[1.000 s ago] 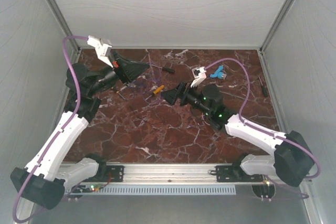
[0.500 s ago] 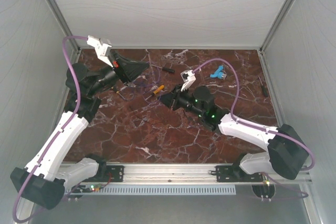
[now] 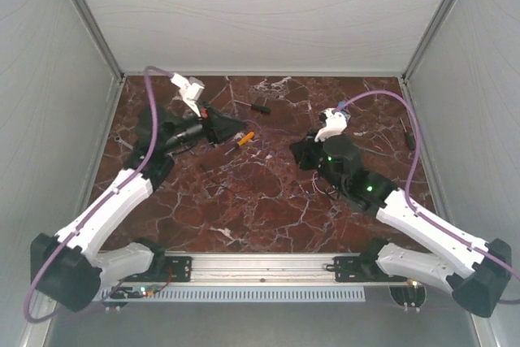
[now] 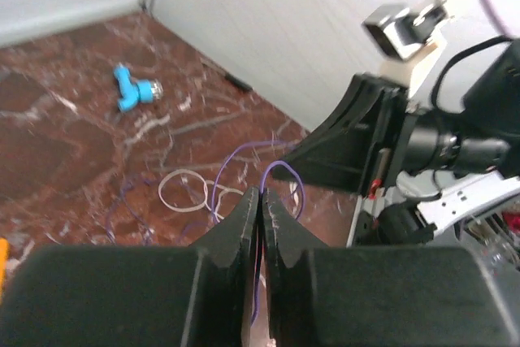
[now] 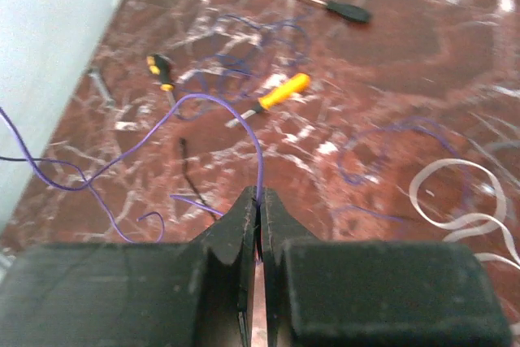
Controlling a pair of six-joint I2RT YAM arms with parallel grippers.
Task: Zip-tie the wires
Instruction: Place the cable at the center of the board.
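Note:
The wires are very thin purple strands with whitish loops, lying loose on the red marble table. My left gripper is shut on a purple strand that arches up from its tips. A whitish loop lies just beyond on the table. My right gripper is shut on another purple strand, which curves up and away to the left. From above, the left gripper and right gripper face each other across the table's middle, a short way apart.
An orange-handled screwdriver lies between the grippers, and a black-handled one lies farther back. A small yellow-and-black screwdriver sits near the left wall. A blue plastic piece lies at the back right. White walls enclose the table.
My right gripper has shut on a purple strand and drawn back to the right. The left arm has swung in toward the table's middle with its strand still held.

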